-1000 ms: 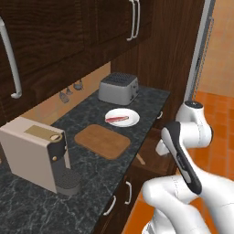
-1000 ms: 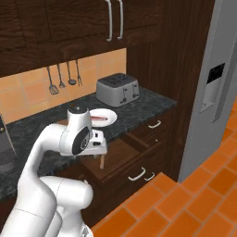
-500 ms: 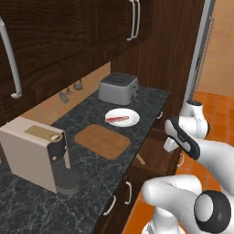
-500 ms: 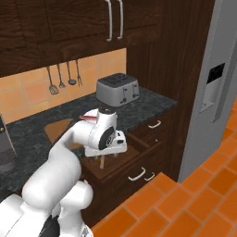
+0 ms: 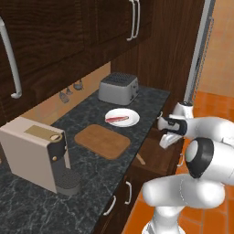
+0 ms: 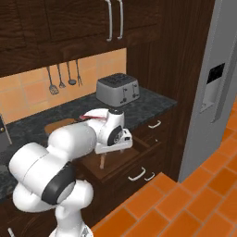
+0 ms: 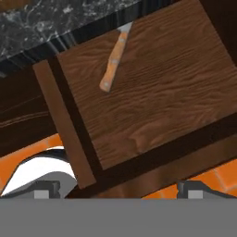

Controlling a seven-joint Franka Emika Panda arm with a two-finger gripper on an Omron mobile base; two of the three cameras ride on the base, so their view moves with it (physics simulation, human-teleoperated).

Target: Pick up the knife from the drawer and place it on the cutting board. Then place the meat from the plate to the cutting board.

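Jaws (image 7: pixel 118 192) spread wide and empty hang above the open drawer (image 7: pixel 152 88); the knife (image 7: pixel 113 62) lies on the drawer floor ahead of them, near the desk edge, wooden handle pointing toward the jaws, blade slanting away under the desk's lip
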